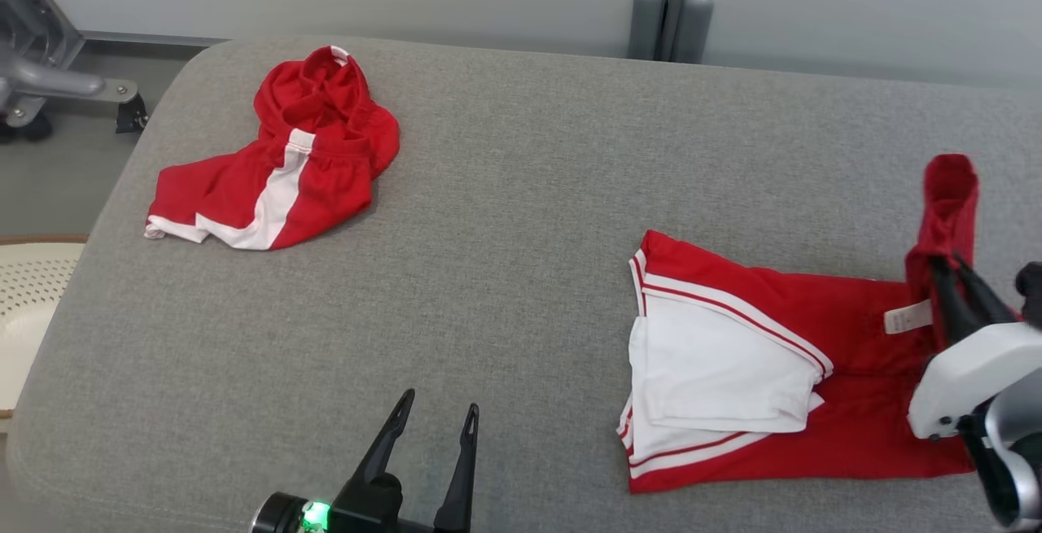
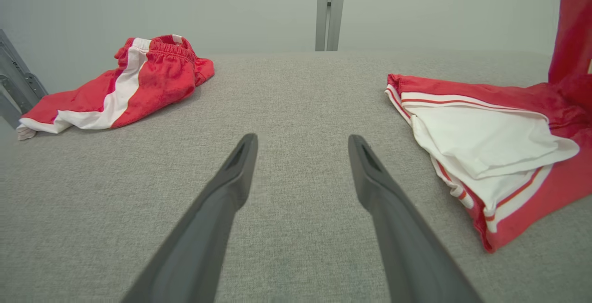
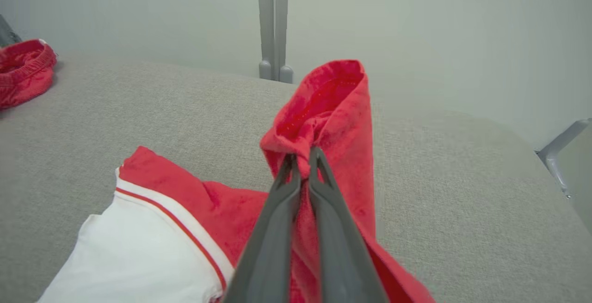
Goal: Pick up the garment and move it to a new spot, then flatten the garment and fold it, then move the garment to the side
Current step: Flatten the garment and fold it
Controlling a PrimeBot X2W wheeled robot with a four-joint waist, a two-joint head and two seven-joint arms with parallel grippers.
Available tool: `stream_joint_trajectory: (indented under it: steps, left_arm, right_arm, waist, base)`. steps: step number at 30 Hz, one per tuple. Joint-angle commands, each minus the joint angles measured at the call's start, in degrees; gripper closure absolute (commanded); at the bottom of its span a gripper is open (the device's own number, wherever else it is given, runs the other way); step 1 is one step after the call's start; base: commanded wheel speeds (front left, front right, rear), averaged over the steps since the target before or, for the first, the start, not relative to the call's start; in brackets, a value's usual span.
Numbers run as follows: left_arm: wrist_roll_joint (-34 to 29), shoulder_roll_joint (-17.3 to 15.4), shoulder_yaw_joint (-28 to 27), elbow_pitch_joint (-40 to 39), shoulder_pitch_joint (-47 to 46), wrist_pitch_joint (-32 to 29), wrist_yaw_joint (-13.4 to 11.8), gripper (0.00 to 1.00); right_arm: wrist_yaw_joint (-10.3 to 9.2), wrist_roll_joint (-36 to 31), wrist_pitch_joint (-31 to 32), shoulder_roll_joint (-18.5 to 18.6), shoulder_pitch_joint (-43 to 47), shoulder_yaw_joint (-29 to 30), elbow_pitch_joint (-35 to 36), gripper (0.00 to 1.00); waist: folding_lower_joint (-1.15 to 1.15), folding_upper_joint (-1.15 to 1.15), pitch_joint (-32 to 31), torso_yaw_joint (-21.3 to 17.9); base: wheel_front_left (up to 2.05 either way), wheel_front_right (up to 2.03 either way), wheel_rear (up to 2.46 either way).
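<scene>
1. A grey fabric-covered bench (image 1: 521, 232) runs across the head view, with a pale wall behind it.
2. The task's red garment (image 1: 814, 305), with a white panel and thin red-and-white stripes, lies near the bench's right edge, towards the front. Most of it rests flat on the fabric, with the white panel turned towards the middle of the bench.
3. The right gripper (image 1: 948, 268) has its two dark fingers pressed together, pinching a bunched fold of the red garment at the garment's right end. In the right wrist view the fingertips (image 3: 291, 164) bite into the cloth, and a red loop (image 3: 342, 99) stands up above them, lifted off the bench.
4. A small white label (image 1: 908, 317) shows on the garment just beside the pinched fold.
5. The left gripper (image 1: 440, 403) sits at the bench's front edge, left of centre, with its fingers spread wide and nothing between them. In the left wrist view it points across bare grey fabric.
6. Crumpled red shorts (image 1: 317, 142) with a white side stripe lie near the far left corner, well apart from both grippers.
</scene>
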State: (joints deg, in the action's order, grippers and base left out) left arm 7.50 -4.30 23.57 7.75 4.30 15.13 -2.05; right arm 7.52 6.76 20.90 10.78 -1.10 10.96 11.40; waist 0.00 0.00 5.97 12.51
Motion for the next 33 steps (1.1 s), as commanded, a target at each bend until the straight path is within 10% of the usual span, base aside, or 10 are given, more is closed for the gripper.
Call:
stream_joint_trajectory:
  steps: [1,21,22,23,24,33]
  left_arm:
    - [0.13,0.12,0.01,0.39,0.65,0.01,0.38,0.0]
    - [1.33,0.85,-0.29,3.1,-0.5,0.01,0.82,0.0]
    - [1.32,0.86,-0.39,3.16,-0.48,0.01,0.81,0.0]
    - [1.34,0.87,-0.54,3.19,-0.47,0.01,0.78,0.0]
    - [1.36,0.88,-0.63,3.23,-0.43,0.01,0.73,0.0]
    - [1.03,0.89,-1.89,2.64,1.13,0.01,0.62,0.0]
  right_arm:
    - [-0.06,-0.3,0.16,-0.95,0.9,-1.69,0.59,1.0]
    - [-0.05,1.18,-1.95,-7.36,-3.63,-19.21,-12.51,1.0]
    - [-0.05,1.39,-2.01,-7.38,-3.6,-19.65,-12.68,0.94]
    - [-0.05,1.49,-1.98,-7.44,-3.55,-20.04,-12.69,0.67]
    - [-0.06,1.65,-2.06,-7.47,-3.47,-20.37,-12.53,0.0]
    - [-0.05,6.5,-8.14,-6.96,-1.32,-16.38,-5.3,0.0]
  waist:
    - [0.0,0.0,-0.24,1.3]
    - [0.0,0.0,0.61,5.91]
    - [0.0,0.0,0.62,5.91]
    - [0.0,0.0,0.63,5.85]
    - [0.0,0.0,0.58,5.75]
    - [0.0,0.0,-1.22,1.29]
  base:
    - [0.0,0.0,0.0]
    - [0.0,0.0,0.0]
    - [0.0,0.0,0.0]
    - [0.0,0.0,0.0]
    - [0.0,0.0,0.0]
    - [0.0,0.0,0.0]
